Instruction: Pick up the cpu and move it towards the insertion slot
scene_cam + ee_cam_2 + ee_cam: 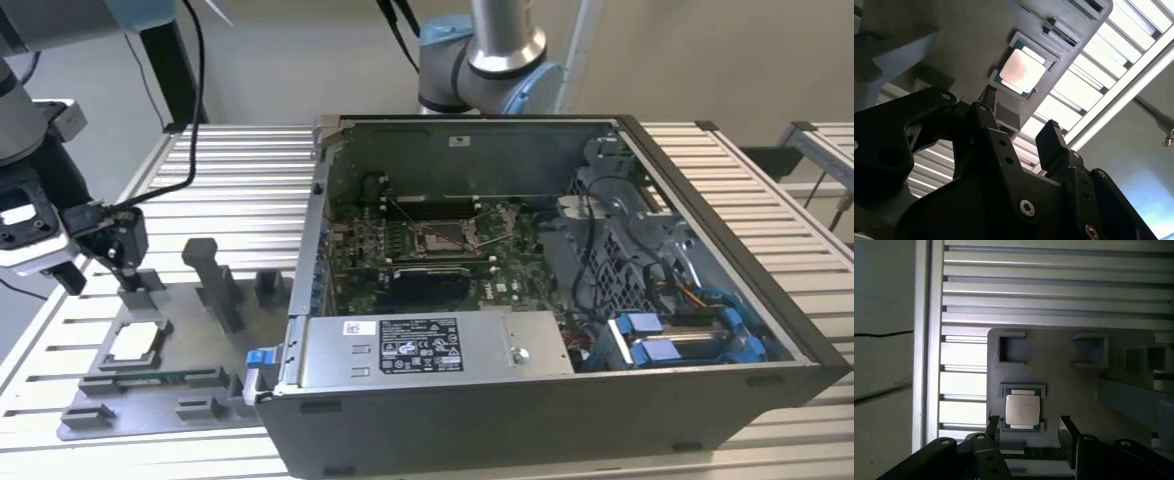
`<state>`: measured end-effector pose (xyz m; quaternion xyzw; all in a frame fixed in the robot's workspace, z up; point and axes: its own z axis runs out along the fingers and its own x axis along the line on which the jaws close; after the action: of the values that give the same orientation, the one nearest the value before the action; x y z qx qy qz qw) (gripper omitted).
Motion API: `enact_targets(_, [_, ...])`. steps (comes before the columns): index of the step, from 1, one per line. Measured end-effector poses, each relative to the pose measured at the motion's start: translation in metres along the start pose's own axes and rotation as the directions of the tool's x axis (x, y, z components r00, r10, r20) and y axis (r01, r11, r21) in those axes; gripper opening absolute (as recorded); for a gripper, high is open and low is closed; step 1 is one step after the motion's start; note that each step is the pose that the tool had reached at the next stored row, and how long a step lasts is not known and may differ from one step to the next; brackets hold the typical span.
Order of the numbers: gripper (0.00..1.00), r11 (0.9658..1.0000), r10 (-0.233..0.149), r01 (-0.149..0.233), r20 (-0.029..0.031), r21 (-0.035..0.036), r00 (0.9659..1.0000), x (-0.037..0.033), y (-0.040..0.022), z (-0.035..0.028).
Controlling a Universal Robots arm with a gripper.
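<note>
The gripper (pixel 96 272), fingers (pixel 1066 434) spread wide and empty, hangs above the cpu (pixel 1024 410), lying flat in the grey tray (pixel 1054 385) at the exterior view's left, which looks light, stiff and fragile, best pinched by opposite edges.

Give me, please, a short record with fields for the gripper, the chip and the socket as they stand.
gripper: black two-finger gripper, open, holding nothing, over the grey plastic tray
cpu: small flat square silvery-topped chip, lying in a tray recess, untouched
insertion slot: square metal-framed socket on the green motherboard inside the open computer case
progress: cpu not yet picked up
</note>
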<state>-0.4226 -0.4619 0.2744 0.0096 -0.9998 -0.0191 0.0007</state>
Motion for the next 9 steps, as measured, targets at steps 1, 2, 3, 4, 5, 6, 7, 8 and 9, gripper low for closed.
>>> enact_targets(1, [0.0, 1.0, 0.0, 0.0, 0.0, 0.0, 1.0, -0.0004, -0.0004, 0.0012])
enact_targets(2, [0.0, 1.0, 0.0, 0.0, 0.0, 0.0, 1.0, -0.0007, -0.0008, 0.0024])
enact_targets(3, [0.0, 1.0, 0.0, 0.0, -0.0001, 0.0, 1.0, -0.001, -0.001, 0.0037])
enact_targets(4, [0.0, 1.0, 0.0, 0.0, 0.0, 0.0, 1.0, -0.0013, -0.0011, 0.0048])
enact_targets(5, [0.0, 1.0, 0.0, 0.0, -0.0003, 0.0001, 1.0, -0.0013, -0.0012, 0.005])
enact_targets(6, [0.0, 1.0, 0.0, 0.0, -0.0002, 0.0001, 1.0, -0.0013, -0.0012, 0.005])
enact_targets(7, [0.0, 1.0, -0.001, 0.001, -0.0003, 0.0002, 1.0, -0.0013, -0.0012, 0.005])
enact_targets(8, [0.0, 1.0, -0.001, 0.001, -0.0003, 0.0002, 1.0, -0.0013, -0.0012, 0.005])
enact_targets(9, [0.0, 1.0, -0.001, 0.001, -0.0002, 0.0001, 1.0, -0.0013, -0.0012, 0.0051])
